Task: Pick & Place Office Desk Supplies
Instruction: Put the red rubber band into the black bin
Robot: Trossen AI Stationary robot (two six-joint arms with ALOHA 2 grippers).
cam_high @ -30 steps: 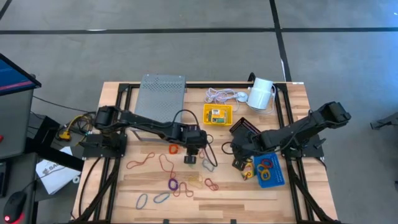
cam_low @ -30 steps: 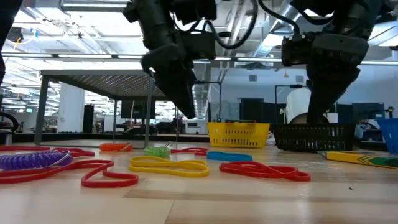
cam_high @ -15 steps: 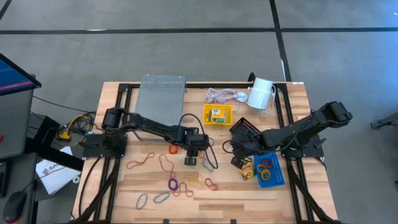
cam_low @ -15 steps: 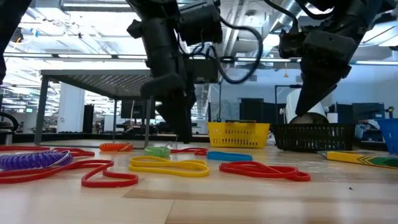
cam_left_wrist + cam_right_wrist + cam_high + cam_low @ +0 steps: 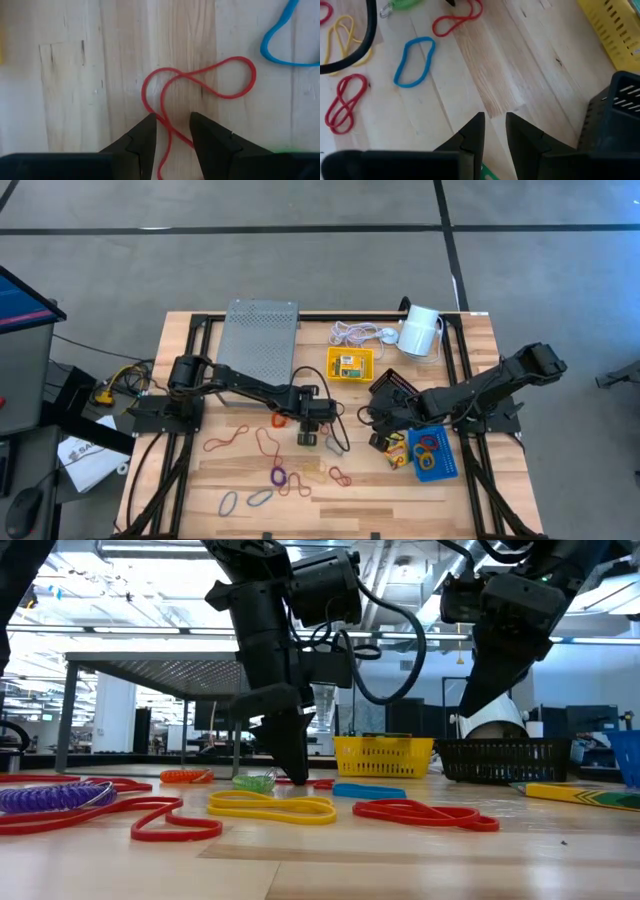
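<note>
the wooden table [image 5: 180,490] is seen from above with both arms reaching toward its middle. the black mesh tray [image 5: 395,392] lies right of centre, the blue tray [image 5: 447,468] near the right front edge with bands inside it, and the yellow tray [image 5: 350,364] behind the centre, holding a small box.

the left gripper [image 5: 172,127] is lowered to the tabletop near the middle, its tips pointing down at a red rubber band [image 5: 200,82]. its jaws are parted by a narrow gap that straddles the band's strand; nothing is clamped.

the right gripper [image 5: 495,125] is held above bare wood beside the black mesh tray, jaws slightly apart and empty.

a blue rubber band [image 5: 414,61] is found just in front of the red one, and a yellow rubber band [image 5: 272,806] nearer the front among other scattered loops.
</note>
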